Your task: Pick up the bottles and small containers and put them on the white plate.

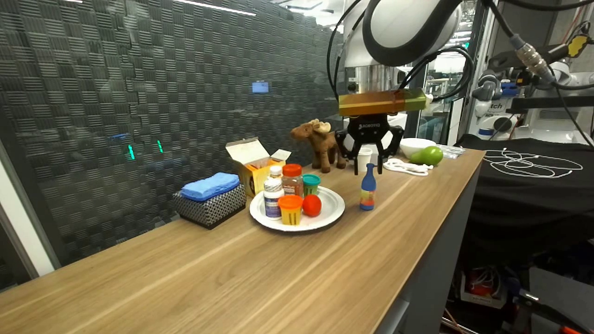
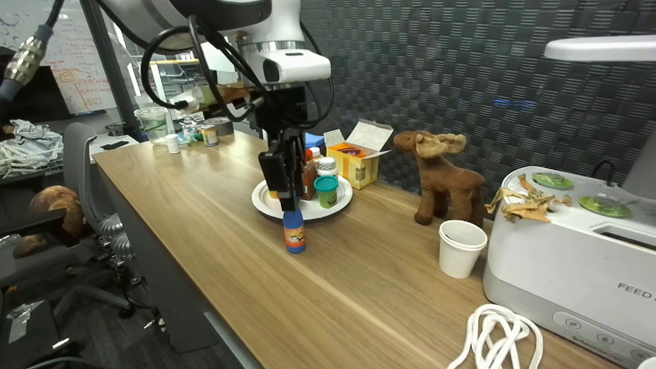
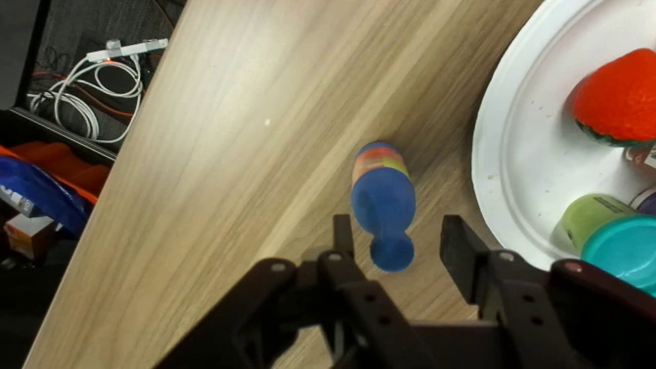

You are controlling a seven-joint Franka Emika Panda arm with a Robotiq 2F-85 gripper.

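Note:
A blue toy bottle (image 1: 368,195) with an orange and yellow label stands upright on the table, beside the white plate (image 1: 328,214). It also shows in the wrist view (image 3: 383,197). My gripper (image 1: 368,172) is open above it, fingers on either side of the bottle's neck with gaps showing in the wrist view. In an exterior view the fingers hide the bottle's upper part (image 2: 294,236). On the plate stand a white pill bottle (image 1: 272,202), a smaller white-capped bottle (image 1: 275,171), a red-lidded jar (image 1: 293,183), a teal-lidded tub (image 2: 326,192), an orange-lidded tub (image 1: 291,213) and a red strawberry (image 3: 617,97).
An open yellow box (image 1: 257,178) and a patterned box (image 1: 213,206) with a blue cloth (image 1: 211,185) stand behind the plate. A toy moose (image 2: 443,179), paper cups (image 2: 460,251), a white cord (image 2: 499,333) and a white appliance (image 2: 574,266) are nearby. Green fruit (image 1: 428,156) lies farther along.

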